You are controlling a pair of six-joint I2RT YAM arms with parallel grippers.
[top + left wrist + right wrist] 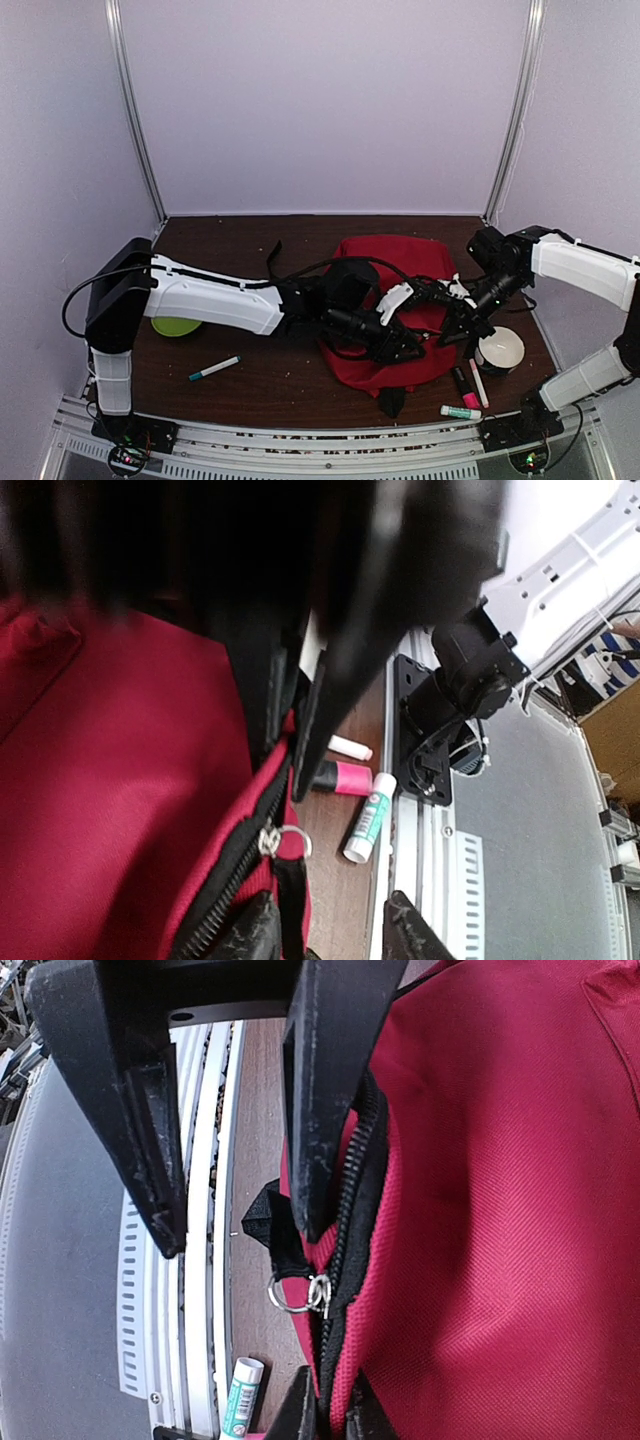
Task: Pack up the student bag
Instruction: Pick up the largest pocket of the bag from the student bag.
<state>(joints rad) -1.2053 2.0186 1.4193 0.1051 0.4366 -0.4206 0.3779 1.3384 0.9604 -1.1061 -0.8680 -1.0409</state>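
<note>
Fabric of the student bag (400,258) lies slumped on the table (250,240) between the two arms, nearer the right one, with its near edge under both tools. Along that edge runs the zipper (352,1200). Its long axis points straight ahead from the right gripper (330,1416), with the red body to one side of the fingers and bare tabletop to the other. The right gripper's fingers are pressed close together on the zipper edge, apparently pinching the cloth there, though only their tips show at the frame's border. Just ahead of them hangs the ring pull (296,1294). The left gripper (328,932) faces in from the opposite end of the same line, jaws spread and holding nothing. One of its fingers is over the zipper edge and the other stands out over the table. A glue stick (370,818) lies ahead of it, clear of the bag. The left gripper looks better placed to take the ring pull, which sits between it and the right one's pinch.
</note>
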